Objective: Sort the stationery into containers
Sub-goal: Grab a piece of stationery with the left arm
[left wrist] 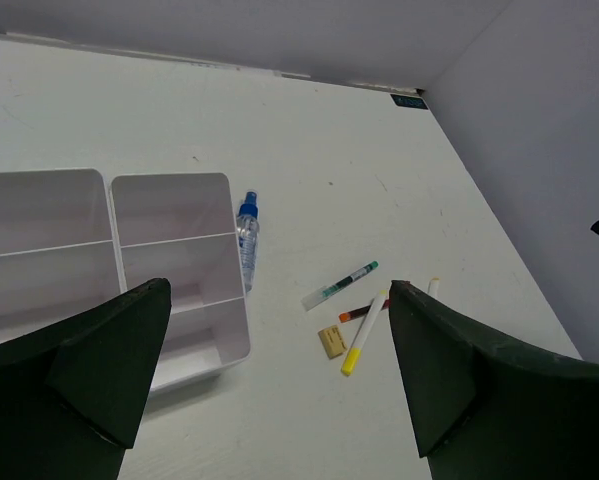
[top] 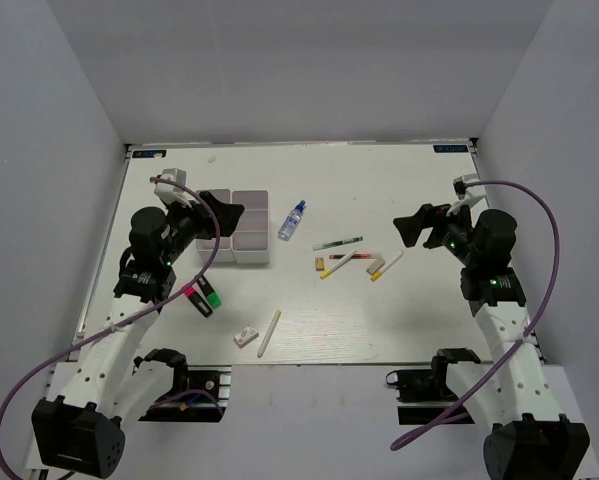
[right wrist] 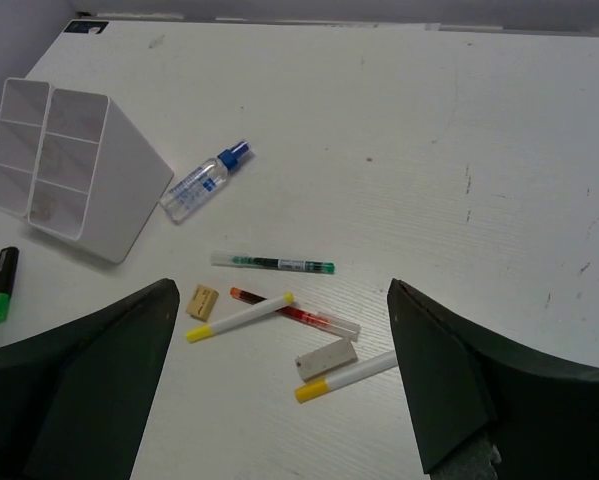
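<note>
The white six-cell box (top: 251,243) stands left of centre, partly under my open, empty left gripper (top: 222,218). A green pen (top: 337,243), red pen (top: 347,256), two yellow-ended markers (top: 337,264) (top: 385,266), a tiny yellow piece (top: 320,264) and a grey block (top: 374,262) lie in a cluster mid-table. My right gripper (top: 410,227) hangs open and empty to their right. Pink and green markers (top: 201,298), a white block (top: 245,336) and a white stick (top: 268,333) lie near the front. In the right wrist view the cluster lies between my fingers (right wrist: 282,295); the left wrist view shows box (left wrist: 229,330) and pens (left wrist: 340,285).
A small spray bottle with a blue cap (top: 292,220) lies just right of the box, also in the left wrist view (left wrist: 246,235) and the right wrist view (right wrist: 204,180). Grey walls enclose the table on three sides.
</note>
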You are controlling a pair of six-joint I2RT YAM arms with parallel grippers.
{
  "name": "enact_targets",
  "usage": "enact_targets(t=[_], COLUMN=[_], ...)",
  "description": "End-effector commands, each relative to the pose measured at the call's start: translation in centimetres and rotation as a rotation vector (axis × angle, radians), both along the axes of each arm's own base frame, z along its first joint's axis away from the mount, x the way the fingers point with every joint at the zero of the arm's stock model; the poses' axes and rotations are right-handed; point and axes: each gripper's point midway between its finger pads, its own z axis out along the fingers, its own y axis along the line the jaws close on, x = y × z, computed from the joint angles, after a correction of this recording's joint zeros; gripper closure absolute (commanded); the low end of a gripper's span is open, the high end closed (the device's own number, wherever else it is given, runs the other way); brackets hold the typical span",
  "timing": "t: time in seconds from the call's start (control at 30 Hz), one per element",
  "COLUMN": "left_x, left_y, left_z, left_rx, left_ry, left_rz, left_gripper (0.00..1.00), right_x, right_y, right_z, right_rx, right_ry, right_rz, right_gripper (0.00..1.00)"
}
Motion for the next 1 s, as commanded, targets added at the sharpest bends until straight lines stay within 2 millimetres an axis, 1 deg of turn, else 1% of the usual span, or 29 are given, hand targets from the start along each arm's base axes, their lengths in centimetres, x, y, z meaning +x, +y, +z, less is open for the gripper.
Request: enact_targets(t=[0.0, 0.03, 0.07, 0.1, 0.17, 0.2, 0.23, 0.27, 0.3, 0.33, 0.37, 0.4, 0.43, 0.47, 0.5, 0.53, 0.57, 0.6, 0.67, 0.7, 0.73, 0.77, 0.8, 0.83, 0.87, 0.9, 0.93, 0.97], left_x=[0.0, 0.1, 0.1, 0.3, 0.4, 0.6, 0.6, 0.9, 0.9, 1.0, 1.2, 1.4, 1.4, 1.9, 2.0, 2.2, 2.3, 2.8, 2.7, 2.8, 2.7, 2.0, 1.7, 1.4, 1.1, 0.0, -0.4, -0.8], left_y=[-0.1, 0.0, 0.0, 0.2, 0.3, 0.4, 0.5, 0.5, 0.7, 0.7, 1.1, 1.2, 1.5, 2.0, 2.4, 2.4, 3.1, 3.4, 4.4, 4.3, 4.3, 4.5, 4.6, 4.6, 5.0, 5.4, 5.8, 6.9], left_z=[1.9, 1.7, 1.7, 1.5, 1.5, 0.9, 0.9, 1.1, 0.8, 0.2, -0.1, -0.7, -0.9, -2.0, -2.6, -2.9, -4.4, -5.2, -7.4, -8.3, -8.8, -9.8, -10.2, -10.6, -10.9, -12.5, -13.4, -13.6], left_rx=[-0.023, -0.020, -0.020, -0.016, -0.023, -0.018, -0.018, -0.017, -0.013, -0.008, -0.003, 0.004, 0.008, 0.023, 0.032, 0.042, 0.067, 0.084, 0.120, 0.128, 0.127, 0.134, 0.134, 0.142, 0.155, 0.167, 0.176, 0.201], left_ry=[-0.037, -0.027, -0.026, -0.013, -0.009, 0.011, 0.011, 0.011, 0.023, 0.045, 0.053, 0.073, 0.082, 0.117, 0.137, 0.153, 0.206, 0.243, 0.331, 0.374, 0.409, 0.469, 0.500, 0.519, 0.533, 0.583, 0.609, 0.611], left_rz=[-0.004, 0.008, 0.008, 0.019, 0.032, 0.041, 0.041, 0.050, 0.061, 0.062, 0.086, 0.097, 0.112, 0.148, 0.170, 0.183, 0.223, 0.241, 0.299, 0.310, 0.314, 0.331, 0.335, 0.335, 0.352, 0.368, 0.391, 0.439], left_gripper=[0.01, 0.01, 0.01, 0.01, 0.04, 0.07, 0.16, 0.22, 0.32, 0.43, 0.65, 0.75, 0.83, 0.87, 0.87, 0.82, 0.68, 0.47, 0.35, 0.32, 0.32, 0.30, 0.30, 0.29, 0.29, 0.29, 0.29, 0.29], right_x=[0.1, -0.3, -0.7, -0.9, -1.3, -1.0, -0.9, -0.8, -0.7, -0.3, 0.0, -0.1, -0.3, -0.3, -0.6, -0.7, -1.3, -1.6, -1.7, -1.9, -2.0, -2.1, -2.1, -2.1, -1.9, -1.9, -1.9, -2.0], right_y=[0.4, 0.7, 0.8, 1.0, 1.4, 1.2, 1.0, 1.0, 0.8, 0.2, -0.1, -0.2, 0.1, 0.2, 0.3, 0.6, 1.4, 1.6, 1.9, 2.1, 2.3, 2.4, 2.4, 2.7, 2.5, 2.5, 2.8, 3.0], right_z=[1.6, 1.6, 0.7, 0.4, -0.8, -0.7, -1.1, -1.2, -1.3, -1.6, -1.9, -2.1, -2.2, -2.4, -2.8, -2.7, -2.8, -2.7, -2.6, -2.3, -2.3, -2.3, -2.0, -1.9, -1.8, -1.8, -1.8, -1.8], right_rx=[-0.035, -0.070, -0.086, -0.149, -0.156, -0.196, -0.202, -0.207, -0.220, -0.234, -0.247, -0.262, -0.291, -0.302, -0.303, -0.305, -0.323, -0.321, -0.302, -0.304, -0.308, -0.311, -0.312, -0.319, -0.325, -0.329, -0.331, -0.334], right_ry=[-0.085, -0.114, -0.088, -0.119, -0.078, -0.097, -0.080, -0.071, -0.072, -0.058, -0.047, -0.029, -0.046, -0.030, -0.003, -0.004, -0.024, -0.027, -0.024, -0.037, -0.044, -0.043, -0.050, -0.055, -0.059, -0.058, -0.063, -0.066], right_rz=[0.046, 0.084, 0.105, 0.153, 0.189, 0.198, 0.191, 0.185, 0.179, 0.140, 0.130, 0.129, 0.172, 0.188, 0.205, 0.228, 0.298, 0.309, 0.307, 0.315, 0.321, 0.320, 0.317, 0.314, 0.297, 0.286, 0.295, 0.298], right_gripper=[0.10, 0.10, 0.10, 0.10, 0.10, 0.10, 0.10, 0.10, 0.10, 0.10, 0.10, 0.10, 0.10, 0.10, 0.10, 0.10, 0.10, 0.10, 0.10, 0.20, 0.31, 0.44, 0.62, 0.88, 0.91, 0.90, 0.84, 0.75])
